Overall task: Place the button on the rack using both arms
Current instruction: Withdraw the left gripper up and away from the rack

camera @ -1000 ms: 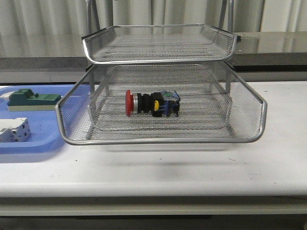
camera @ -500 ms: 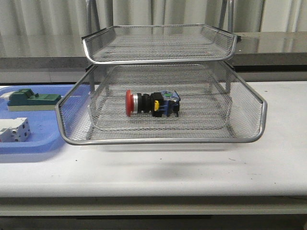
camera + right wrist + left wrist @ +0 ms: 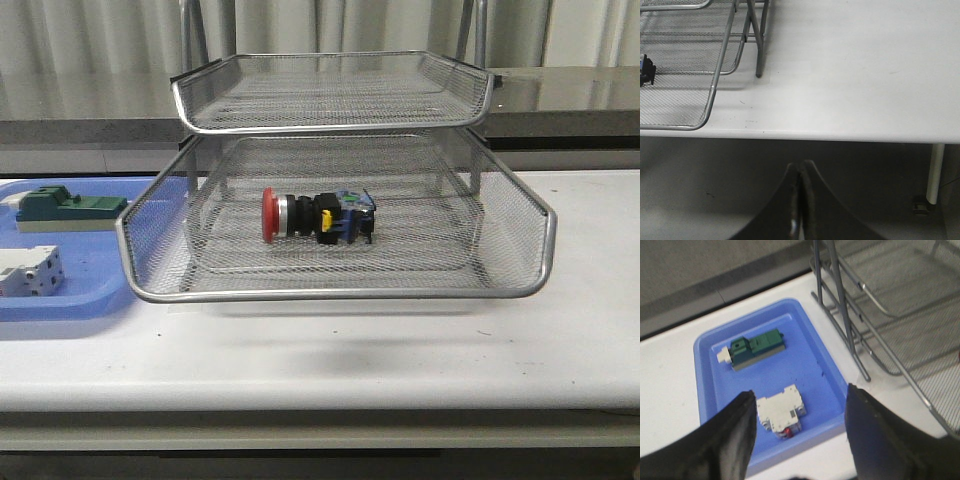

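The button point(image 3: 315, 217), with a red head and a black body with yellow and blue bits, lies on its side in the pulled-out middle tray of the wire-mesh rack point(image 3: 335, 292). A sliver of the button shows at the edge of the right wrist view point(image 3: 645, 70). Neither arm shows in the front view. My left gripper point(image 3: 800, 399) is open and empty, high above the blue tray point(image 3: 825, 375), beside the rack point(image 3: 880, 340). My right gripper point(image 3: 801, 170) is shut and empty, off the table's front edge, beside the rack's corner point(image 3: 715, 90).
The flat blue tray point(image 3: 90, 290) at the table's left holds a green block point(image 3: 65, 208) and a white terminal block point(image 3: 28, 272); both also show in the left wrist view, the green block point(image 3: 756, 346) and the white block point(image 3: 781, 411). The rack's top tray point(image 3: 330, 90) sits further back than the button.
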